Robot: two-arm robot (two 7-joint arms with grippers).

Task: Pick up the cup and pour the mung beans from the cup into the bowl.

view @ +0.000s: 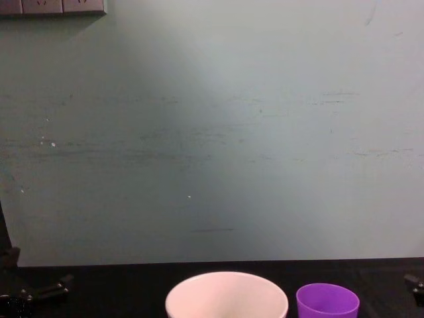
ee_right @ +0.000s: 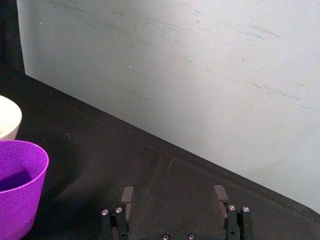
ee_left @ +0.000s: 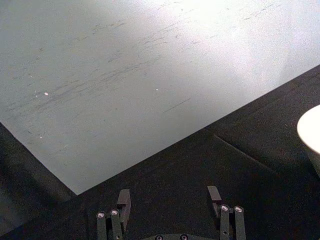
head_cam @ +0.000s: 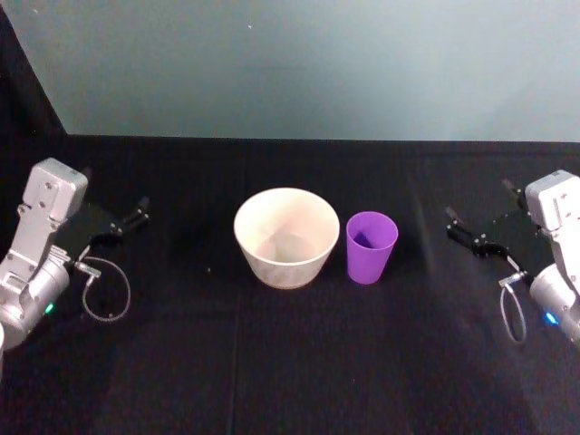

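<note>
The right claw hovers over the right edge of the bench, its two black fingers set apart with nothing between them and aimed inward at the cup. The left claw hangs by the left edge, also spread and empty, well apart from the bowl.

The cup stands upright near the middle of the bench, just beside the bowl on its right, with a thin gap between the rims. Both are nearer the back edge than the front. The inside of the cup shows only a darker patch low down, and no beans can be made out.

The cup is smooth purple plastic, tapered toward its foot and handleless. It is probably light and thin-walled, so it may slide across the black cloth if nudged and flex if squeezed hard. The taper and gloss could let it slip down through the fingers. The best hold looks like the side wall about halfway up, taken from the right, leaving the rim nearest the bowl free for pouring. The bowl is wide, round, pale pinkish-white and plain-rimmed, an easy target.
</note>
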